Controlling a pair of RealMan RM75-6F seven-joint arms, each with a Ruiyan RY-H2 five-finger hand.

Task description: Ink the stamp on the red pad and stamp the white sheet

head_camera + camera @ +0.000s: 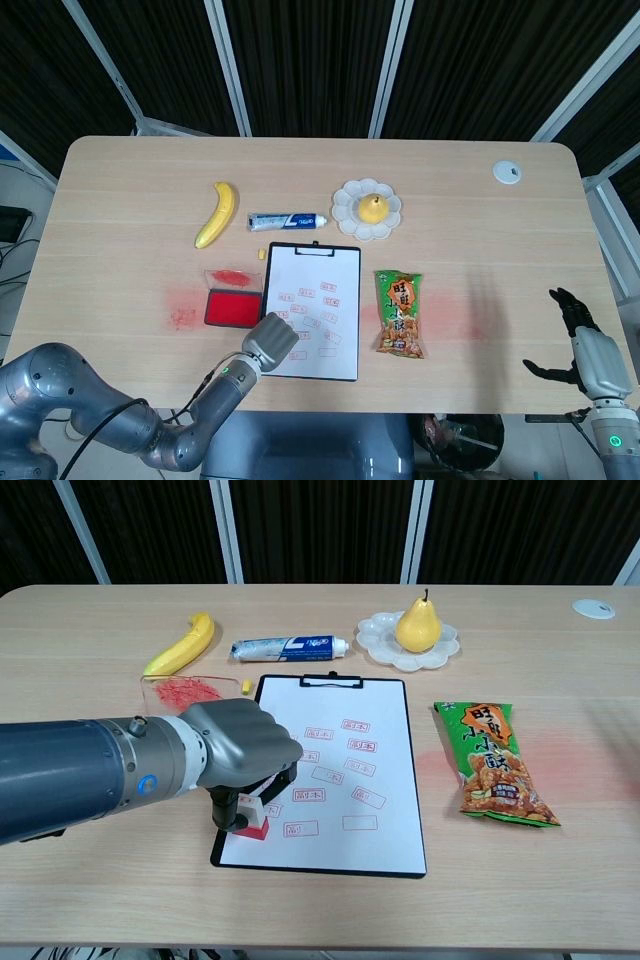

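Left hand (240, 750): your fingers are curled into a fist around the stamp (250, 818), which sits under your palm.
Left arm: forearm stretched out low behind the hand.
Right hand (580, 345): open, fingers spread, holding nothing.

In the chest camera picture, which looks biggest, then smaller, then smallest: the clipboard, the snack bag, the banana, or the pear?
1. clipboard
2. snack bag
3. banana
4. pear

The banana and pear sit farther from the camera, so they may look smaller than they are.
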